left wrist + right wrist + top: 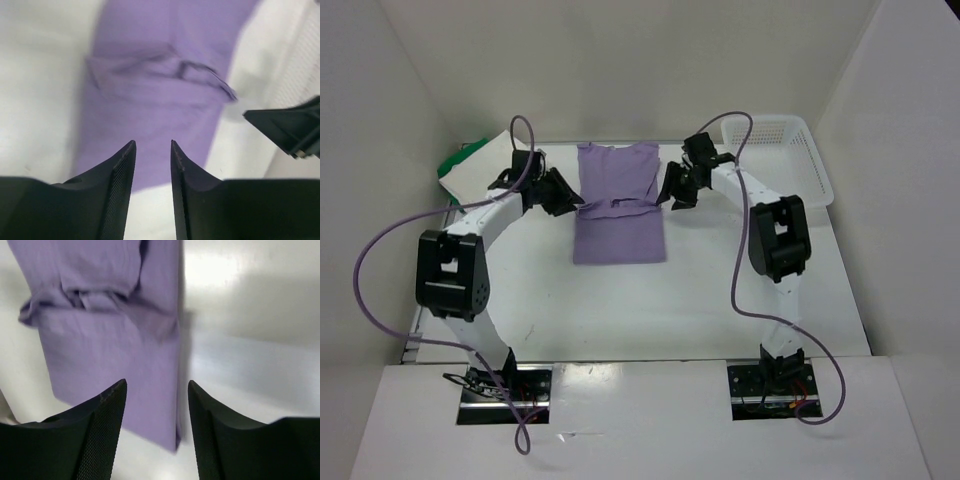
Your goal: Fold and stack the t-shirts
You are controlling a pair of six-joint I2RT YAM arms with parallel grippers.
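Note:
The lavender t-shirt [617, 203] lies flat mid-table as a narrow strip, sides folded in, with a rumpled crease across its middle. It also shows in the left wrist view [160, 90] and the right wrist view [110, 335]. My left gripper [567, 196] hovers at the shirt's left edge, open and empty [152, 145]. My right gripper [676, 191] hovers at its right edge, open and empty [157, 385]. The cream-white t-shirt [482, 172] lies folded at the back left on the green t-shirt [453, 162], of which only an edge shows.
A white plastic mesh basket [782, 155] stands at the back right. White walls close in the table on the left, back and right. Purple cables loop from both arms.

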